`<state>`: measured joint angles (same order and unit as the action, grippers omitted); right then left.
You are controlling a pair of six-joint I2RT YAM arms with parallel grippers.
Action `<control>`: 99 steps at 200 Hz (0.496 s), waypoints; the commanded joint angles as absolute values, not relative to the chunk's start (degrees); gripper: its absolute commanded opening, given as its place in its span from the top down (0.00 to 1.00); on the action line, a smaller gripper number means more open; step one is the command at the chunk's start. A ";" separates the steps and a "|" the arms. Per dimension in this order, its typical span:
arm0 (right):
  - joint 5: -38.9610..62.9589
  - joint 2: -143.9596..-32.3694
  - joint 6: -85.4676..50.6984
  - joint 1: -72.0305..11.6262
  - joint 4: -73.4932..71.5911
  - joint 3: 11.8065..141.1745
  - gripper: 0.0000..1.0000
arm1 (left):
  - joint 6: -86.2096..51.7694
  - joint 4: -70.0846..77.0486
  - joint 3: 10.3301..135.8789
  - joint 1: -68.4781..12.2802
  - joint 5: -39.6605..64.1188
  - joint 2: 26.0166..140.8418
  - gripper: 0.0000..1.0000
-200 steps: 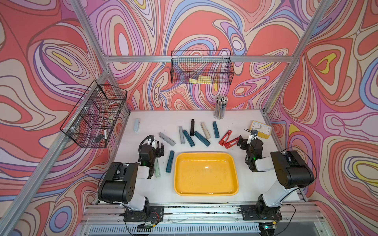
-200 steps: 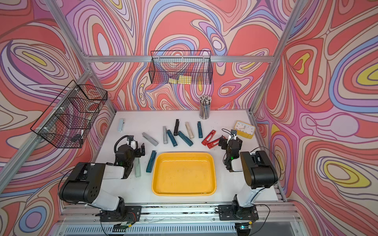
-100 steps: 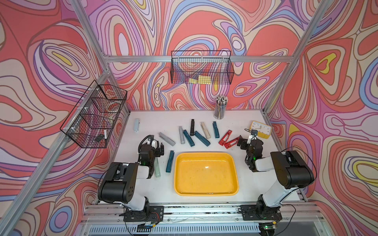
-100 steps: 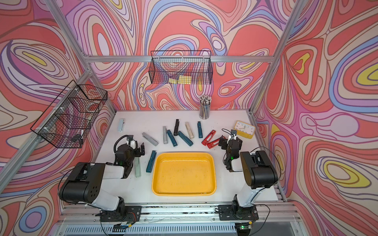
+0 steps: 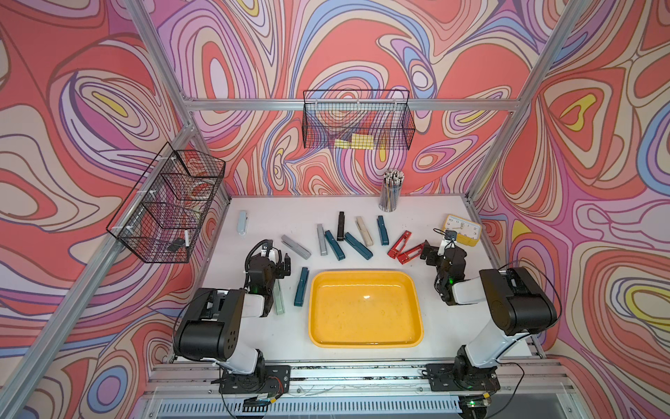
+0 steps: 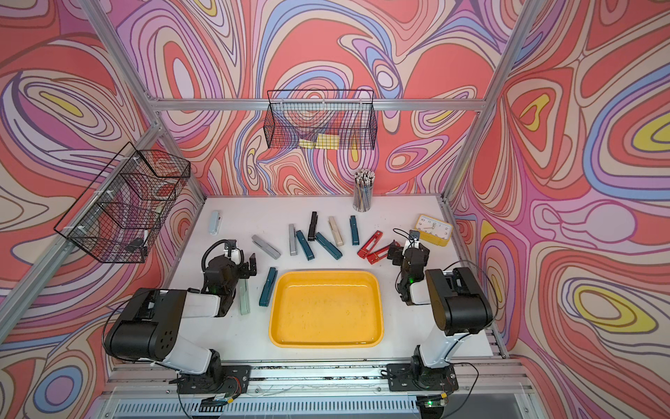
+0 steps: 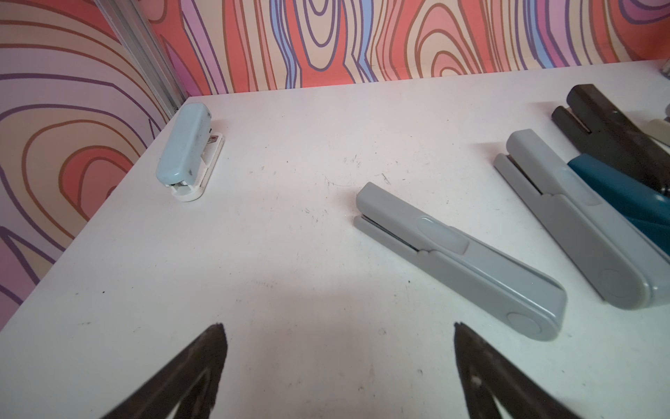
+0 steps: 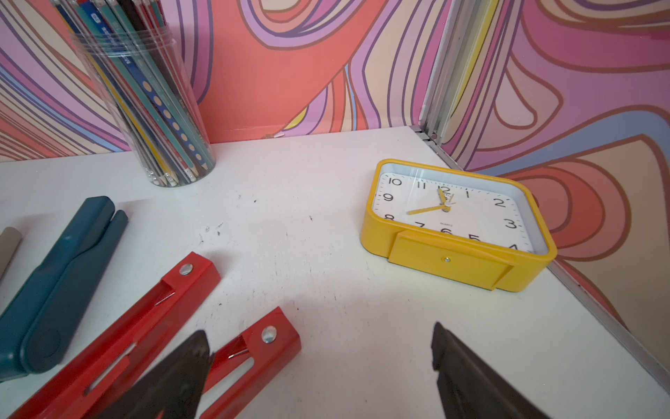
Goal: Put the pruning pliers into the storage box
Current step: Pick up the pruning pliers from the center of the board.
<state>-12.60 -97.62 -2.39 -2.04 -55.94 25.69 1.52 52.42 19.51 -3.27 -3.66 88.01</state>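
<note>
The storage box (image 5: 364,272), a shallow yellow tray, sits at the table's front middle with nothing in it. Several pruning pliers lie behind and left of it: a teal one (image 5: 301,286) and a pale green one (image 5: 279,303) beside its left rim, a grey one (image 7: 460,254), and two red ones (image 8: 261,348) (image 8: 145,319). My left gripper (image 5: 282,260) (image 7: 337,326) hovers open over bare table short of the grey one. My right gripper (image 5: 435,250) (image 8: 319,330) is open, one finger over the nearer red one's end.
A yellow clock (image 8: 453,235) lies at the back right and a clear jar of pencils (image 8: 152,109) stands at the back. A pale blue stapler-like tool (image 7: 188,152) lies by the left wall. Black wire baskets (image 5: 357,119) (image 5: 166,214) hang on the walls.
</note>
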 commanded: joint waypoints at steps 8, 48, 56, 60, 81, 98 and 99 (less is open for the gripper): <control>-12.96 -97.18 -2.08 -2.20 -57.02 25.75 0.02 | 2.06 54.42 19.70 -2.81 -3.11 87.79 0.01; -13.00 -91.88 -1.60 -2.26 -47.28 28.50 0.02 | 1.46 47.49 20.76 -2.89 -4.52 81.65 0.03; -12.82 -90.38 -1.33 -2.28 -43.88 29.63 0.03 | 1.08 44.25 21.60 -2.98 -5.64 79.35 0.04; -12.86 -89.60 -1.24 -2.28 -42.00 30.25 0.03 | 0.94 42.41 22.14 -3.06 -6.25 78.00 0.04; -12.15 -85.73 -0.24 -2.27 -30.82 34.65 0.03 | -5.17 28.12 27.33 -3.52 -10.82 71.02 0.06; -11.68 -82.90 -0.90 -2.29 -22.58 38.38 0.03 | -10.99 21.03 32.41 -3.52 -8.23 67.95 0.11; -11.64 -82.71 -1.02 -2.29 -22.01 38.61 0.03 | -11.47 20.49 32.77 -3.52 -8.11 67.86 0.11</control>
